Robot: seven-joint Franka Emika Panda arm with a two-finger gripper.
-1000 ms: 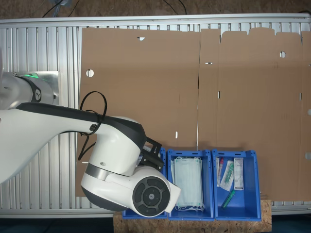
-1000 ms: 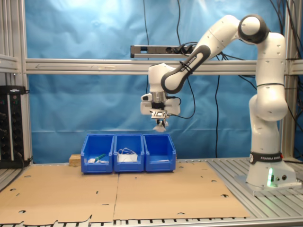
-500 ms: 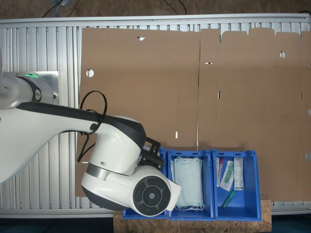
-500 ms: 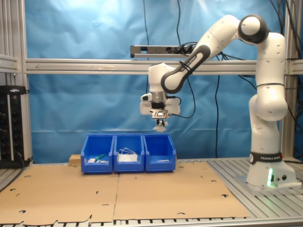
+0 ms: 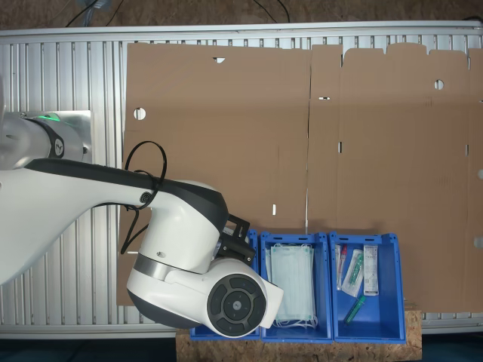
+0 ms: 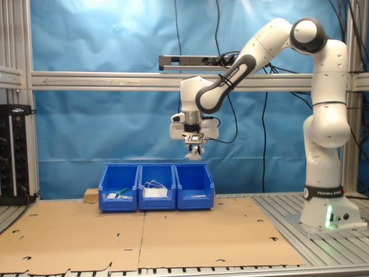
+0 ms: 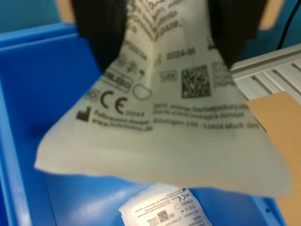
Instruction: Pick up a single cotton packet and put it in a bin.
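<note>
My gripper (image 6: 194,149) hangs high above the blue bin (image 6: 194,186) at the second exterior view's right end of the row. It is shut on a cotton packet (image 6: 195,153), a flat white sachet that dangles from the fingers. In the wrist view the gripper (image 7: 165,54) pinches the cotton packet (image 7: 164,141) near its upper edge between black fingers (image 7: 101,37). Below lies the bin's blue floor and wall (image 7: 37,89), with another white packet (image 7: 162,214) on it. In the first exterior view the arm's wrist covers most of this bin (image 5: 198,332).
Beside it stand a blue bin of pale green masks (image 5: 294,286) and a blue bin of tubes and narrow packets (image 5: 366,283). Brown cardboard (image 5: 302,136) covers the table. The robot base (image 6: 328,213) stands at the second exterior view's right.
The gripper has stayed still with the packet still held. The bins and their contents have not moved.
</note>
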